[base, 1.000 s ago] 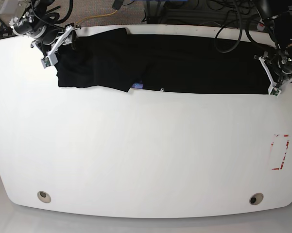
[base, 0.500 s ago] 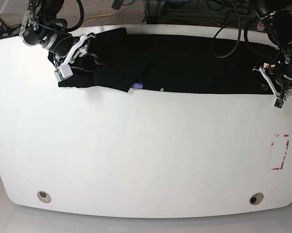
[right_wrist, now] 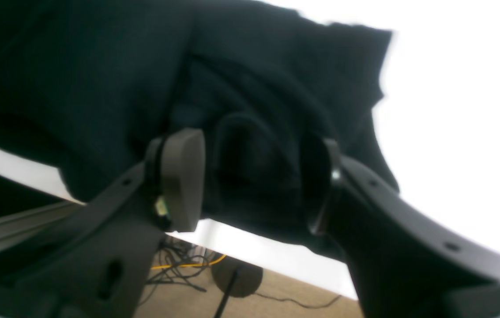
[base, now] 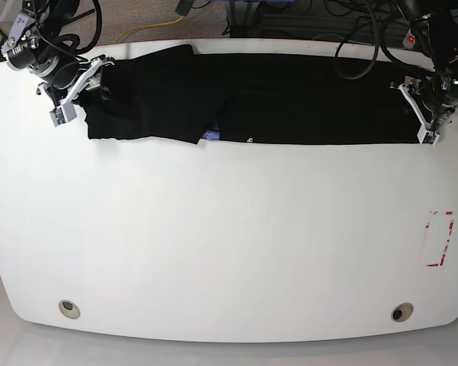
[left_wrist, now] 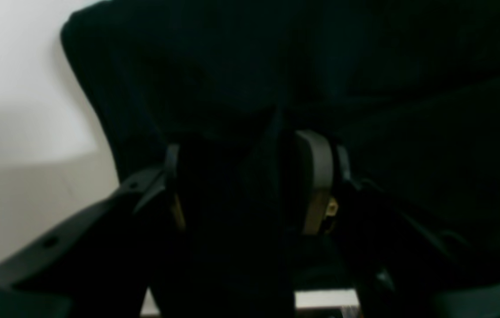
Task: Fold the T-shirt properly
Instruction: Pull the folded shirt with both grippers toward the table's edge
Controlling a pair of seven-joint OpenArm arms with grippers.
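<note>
Showing only in wrist views: T-shirt (right_wrist: 250, 176) between fingers (right_wrist: 183, 176)

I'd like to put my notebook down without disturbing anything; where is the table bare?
The white table is bare from the T-shirt's near hem down to the near edge, between the two round holes and left of the red marking. The far strip is crowded: shirt, right gripper, left gripper.

The whole white oval surface (base: 229, 229) is viewed from high above by the base camera. Close views along each gripper are given by both wrist cameras, sharing the black soft-fabric T-shirt (base: 289, 99) (left_wrist: 364, 88) (right_wrist: 99, 79).
</note>
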